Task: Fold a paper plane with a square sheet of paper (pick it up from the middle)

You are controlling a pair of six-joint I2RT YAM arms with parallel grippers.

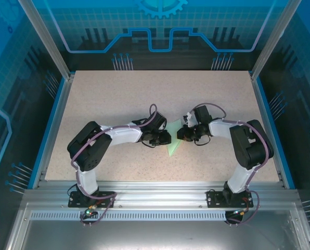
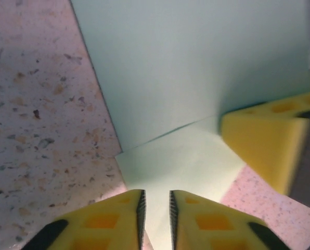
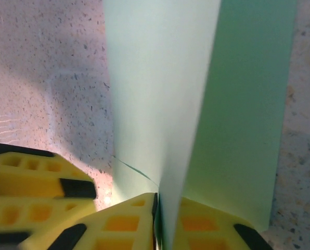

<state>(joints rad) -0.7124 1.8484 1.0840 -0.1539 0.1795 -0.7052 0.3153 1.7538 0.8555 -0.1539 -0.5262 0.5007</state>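
Mint-green paper pinched in right claw

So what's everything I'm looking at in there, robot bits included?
sheet of paper: one, pale mint green, partly folded, mid-table between the two grippers
table: one, speckled beige, under everything
walls: blue, patterned, along the table's back and sides
metal rail: one, silver, near edge, carrying the arm bases
left arm, right arm: two, black and white, both bent inward towards the paper
left gripper: yellow fingers, narrow gap, over the paper
right gripper: yellow fingers, shut on the paper
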